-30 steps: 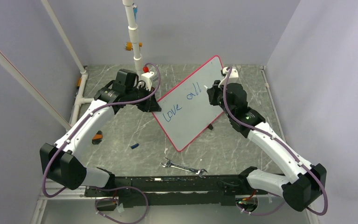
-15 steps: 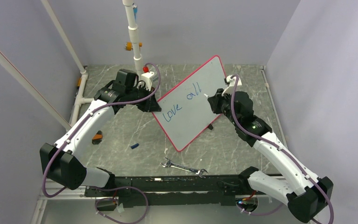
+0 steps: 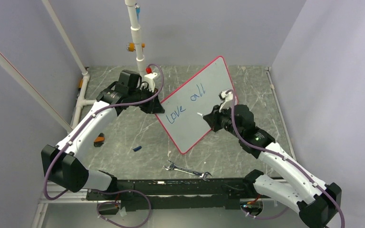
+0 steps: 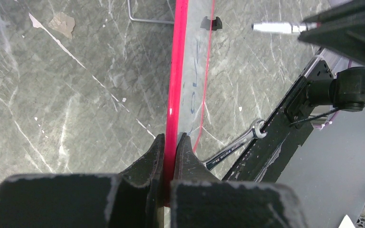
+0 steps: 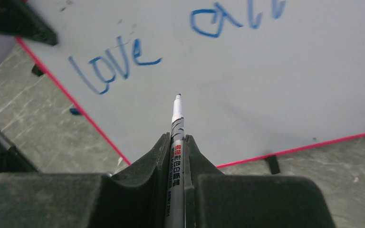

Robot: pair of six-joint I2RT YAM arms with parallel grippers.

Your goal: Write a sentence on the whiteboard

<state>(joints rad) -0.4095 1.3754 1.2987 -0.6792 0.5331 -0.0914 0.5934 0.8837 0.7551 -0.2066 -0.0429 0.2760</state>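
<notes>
Left jaws were clamped on the red-pink rim of the large white rectangular whiteboard (image 3: pixel 209 80), tilted near the tabletop's (image 3: pixel 123 133) far edge; right jaws pinched a thin white marker pen (image 5: pixel 177 118). Pressing hard would likely swing the board in that edge grip. Blue handwritten words (image 3: pixel 177 114) read "love all", unfinished.

wrench (image 3: pixel 187 170) on table (image 3: pixel 119 128), before whiteboard (image 3: pixel 190 123)
</notes>
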